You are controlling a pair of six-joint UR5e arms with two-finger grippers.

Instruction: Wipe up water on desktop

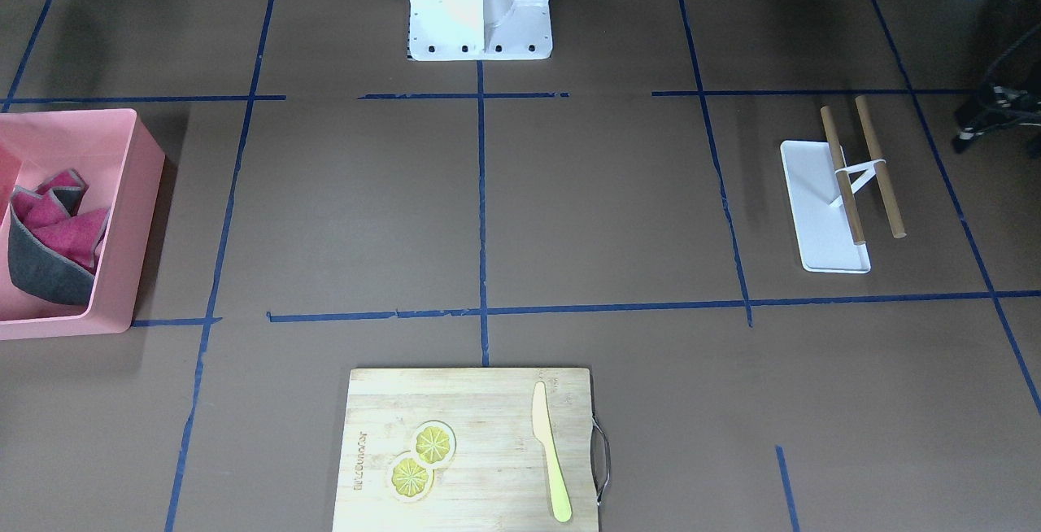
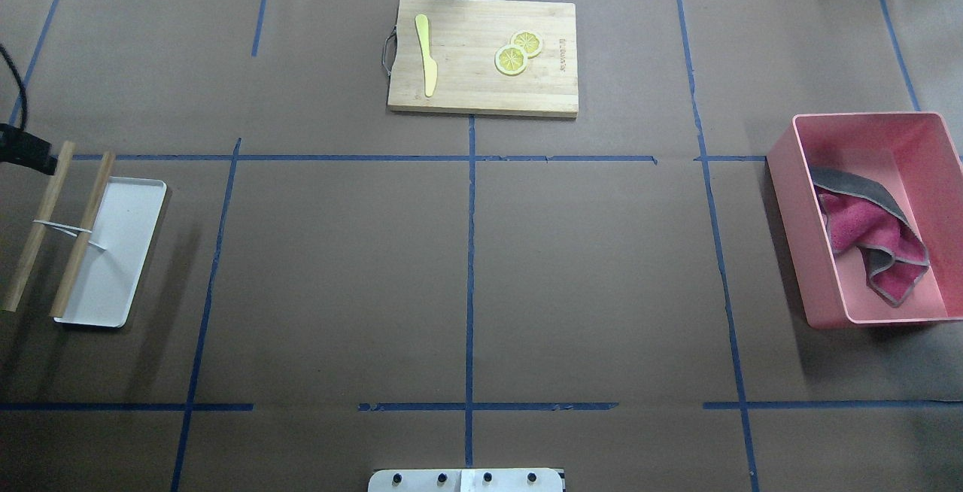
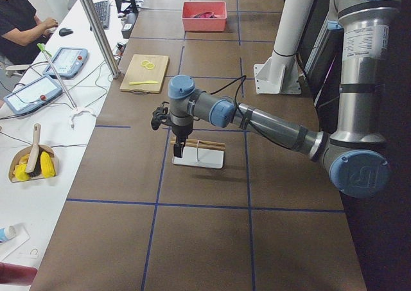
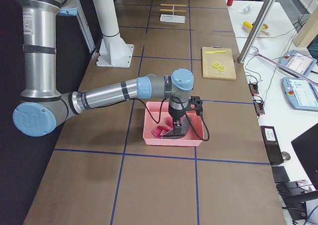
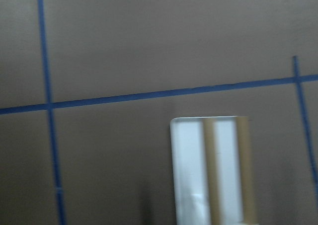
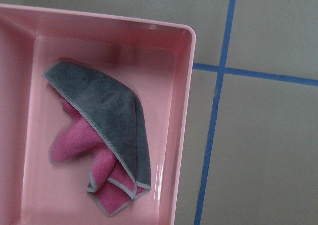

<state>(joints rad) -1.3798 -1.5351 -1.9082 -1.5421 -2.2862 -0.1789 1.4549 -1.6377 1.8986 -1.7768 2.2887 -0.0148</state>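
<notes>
The desktop [image 2: 338,274] is dark brown with blue tape lines; I see no water on it. A pink and grey cloth [image 2: 865,232] lies crumpled in a pink bin [image 2: 786,198] at the right; it also shows in the right wrist view [image 6: 99,135]. My right gripper [image 4: 175,128] hangs over that bin, just above the cloth; I cannot tell if it is open. My left gripper [image 3: 178,151] hangs above the near end of a white tray [image 3: 199,157]; it is open. No fingers show in either wrist view.
The white tray [image 2: 128,251] lies at the left with two wooden sticks [image 2: 83,229] tied by a white band. A bamboo cutting board [image 2: 481,93] at the far middle holds a yellow knife [image 2: 426,56] and lemon slices [image 2: 511,59]. The robot base [image 1: 480,3] stands at the middle of the near edge.
</notes>
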